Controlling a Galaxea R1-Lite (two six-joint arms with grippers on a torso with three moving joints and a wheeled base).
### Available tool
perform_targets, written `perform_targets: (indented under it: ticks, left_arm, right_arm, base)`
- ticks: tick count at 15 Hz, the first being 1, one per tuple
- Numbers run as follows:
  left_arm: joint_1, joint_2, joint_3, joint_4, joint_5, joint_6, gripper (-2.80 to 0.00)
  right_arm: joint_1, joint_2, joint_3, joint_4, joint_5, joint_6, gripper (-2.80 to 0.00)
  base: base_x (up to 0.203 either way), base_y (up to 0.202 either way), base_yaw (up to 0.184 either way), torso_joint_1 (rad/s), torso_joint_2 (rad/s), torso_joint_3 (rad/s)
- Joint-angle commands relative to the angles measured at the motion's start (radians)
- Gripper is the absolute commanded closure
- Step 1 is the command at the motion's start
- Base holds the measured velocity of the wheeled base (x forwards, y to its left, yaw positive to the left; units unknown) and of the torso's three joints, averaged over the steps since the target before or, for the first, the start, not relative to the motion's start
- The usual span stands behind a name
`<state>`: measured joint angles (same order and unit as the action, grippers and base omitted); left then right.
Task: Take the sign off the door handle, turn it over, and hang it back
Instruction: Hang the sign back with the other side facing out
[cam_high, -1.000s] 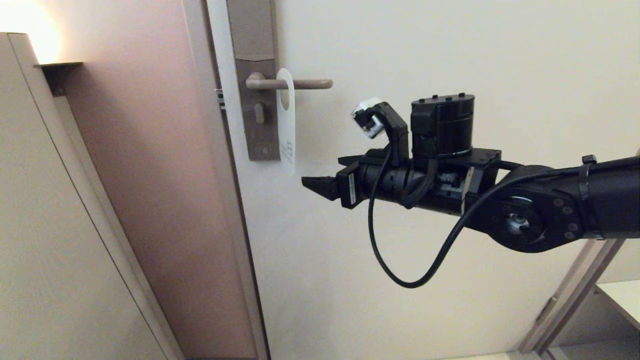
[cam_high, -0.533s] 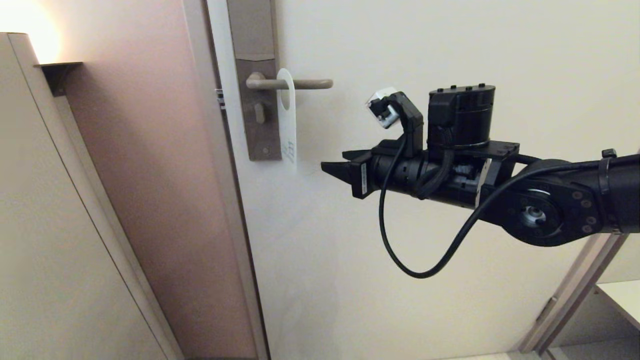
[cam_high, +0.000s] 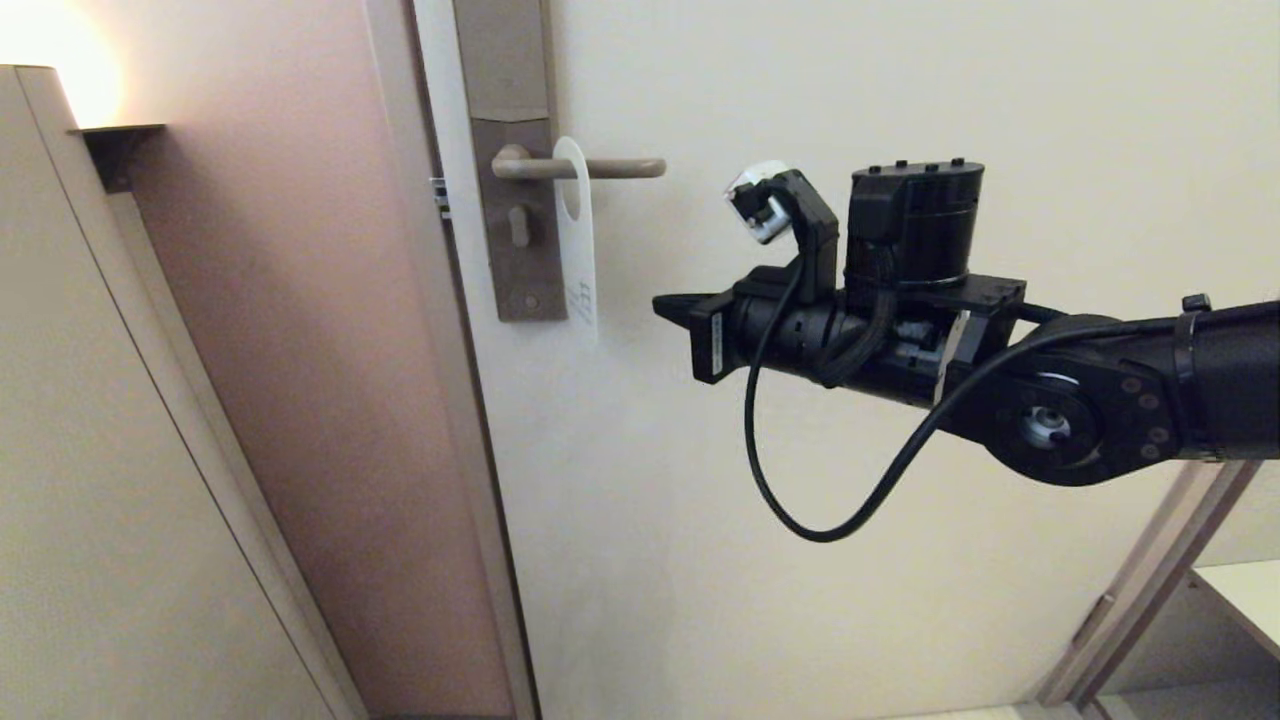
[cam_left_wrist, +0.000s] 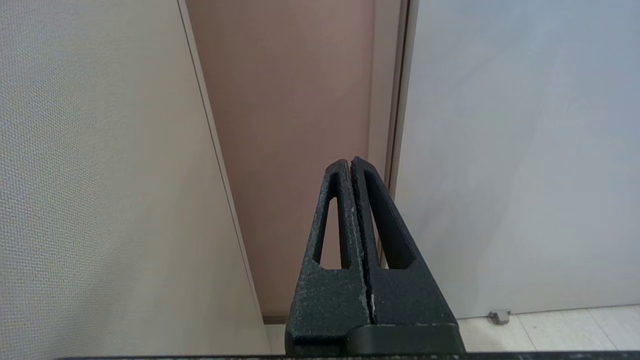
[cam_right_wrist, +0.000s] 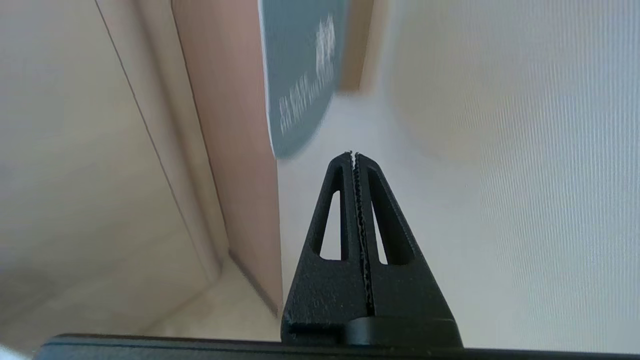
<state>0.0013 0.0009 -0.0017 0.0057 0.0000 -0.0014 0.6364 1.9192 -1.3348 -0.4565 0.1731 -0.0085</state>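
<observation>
The sign hangs by its oval hole on the door handle, a beige-grey lever on a tall grey-brown lock plate. Its white side shows in the head view. The right wrist view shows its teal-blue side with white lettering, just beyond the gripper tip. My right gripper is shut and empty, level with the sign's lower end and a short way to its right, not touching it; it also shows in the right wrist view. My left gripper is shut and empty, low down facing the door frame, out of the head view.
The cream door fills the middle and right. A pinkish-brown wall panel and a beige cupboard panel stand to the left. A lamp glows at the top left. A second frame stands at the lower right.
My right gripper has moved up and to the right, away from the sign's lower end. The sign still hangs on the handle, its lower end swaying slightly.
</observation>
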Motion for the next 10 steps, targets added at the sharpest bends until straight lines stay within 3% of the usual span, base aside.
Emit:
perform_targets:
  ticks: [1,10]
  left_arm:
    - [0.0,0.001,0.0,0.0,0.0,0.0,0.0]
    - [0.0,0.001,0.0,0.0,0.0,0.0,0.0]
  right_arm:
    - [0.009,0.036,-0.039,-0.02,0.0,-0.001,0.0]
    - [0.079,0.221,-0.28,-0.09,-0.003,-0.076,0.0]
  base:
    - [0.0,0.0,0.0,0.0,0.0,0.0]
    - [0.0,0.0,0.0,0.0,0.0,0.0]
